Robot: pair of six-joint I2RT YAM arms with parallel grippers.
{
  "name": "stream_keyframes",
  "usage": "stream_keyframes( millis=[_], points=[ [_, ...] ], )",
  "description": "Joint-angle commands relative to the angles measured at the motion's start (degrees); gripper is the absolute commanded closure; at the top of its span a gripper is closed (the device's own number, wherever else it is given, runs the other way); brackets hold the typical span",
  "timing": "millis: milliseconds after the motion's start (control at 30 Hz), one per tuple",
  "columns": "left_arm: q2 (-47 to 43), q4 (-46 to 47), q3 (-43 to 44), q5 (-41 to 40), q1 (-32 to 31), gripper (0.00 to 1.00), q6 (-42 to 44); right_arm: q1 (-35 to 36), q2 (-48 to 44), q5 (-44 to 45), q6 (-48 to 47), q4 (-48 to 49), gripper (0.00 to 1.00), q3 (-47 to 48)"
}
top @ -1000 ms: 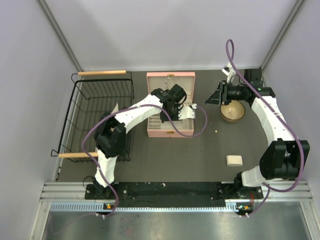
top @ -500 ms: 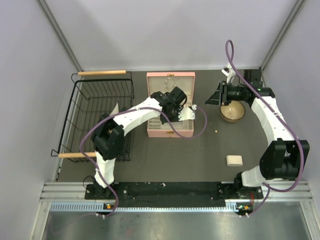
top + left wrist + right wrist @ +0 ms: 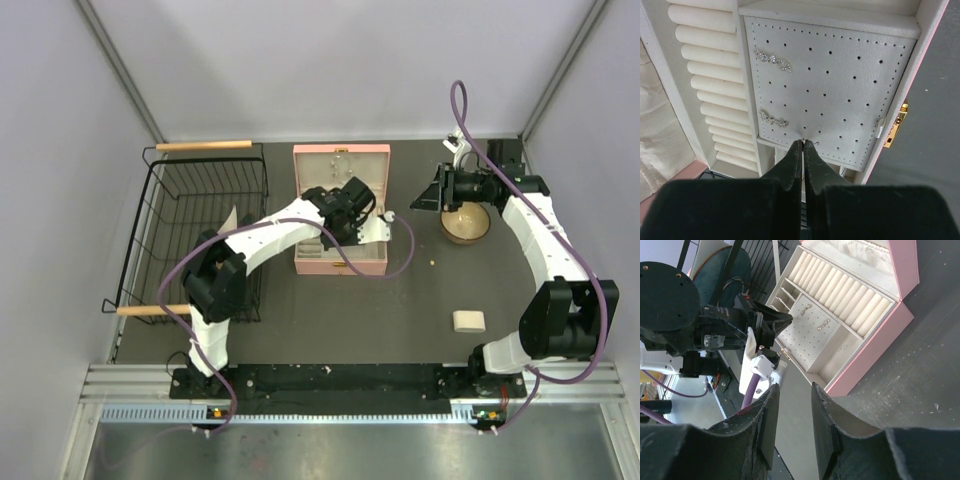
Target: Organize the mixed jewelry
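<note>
The open pink jewelry box [image 3: 340,165] stands at mid-table. My left gripper [image 3: 352,222] hangs over its left half. In the left wrist view the left gripper [image 3: 804,142] is shut, its tips at the near edge of the white perforated pad [image 3: 840,90], with a tiny silvery bit pinched at the tips. Two sparkly earrings [image 3: 772,59] [image 3: 774,119] sit on the pad. My right gripper [image 3: 425,195] is open and empty, held above the table beside the wooden bowl [image 3: 466,224]; it shows open in its own view [image 3: 795,386]. No tangle of chains is in view.
A black wire basket [image 3: 200,230] with wooden handles stands at the left. A beige block [image 3: 468,321] lies at the front right. A tiny pale bit [image 3: 432,263] lies on the dark mat. Ring rolls [image 3: 710,65] fill the box's back side; a gold clasp [image 3: 895,127] is on its front.
My left gripper has shifted slightly right and nearer over the box's pad, still shut. The right arm has not moved.
</note>
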Motion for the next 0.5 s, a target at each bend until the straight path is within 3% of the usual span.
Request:
stream_keyframes(
  millis=[0,467],
  points=[
    [-3.4,-4.5,-1.7,3.3,-1.7,1.0,-2.7,-0.7,-1.7,-0.5,-1.0,1.2,0.67,0.2],
    [-3.7,-4.2,-2.6,3.7,-3.0,0.97,-3.7,-0.7,-2.0,-0.6,-0.9,1.2,0.67,0.3]
  ],
)
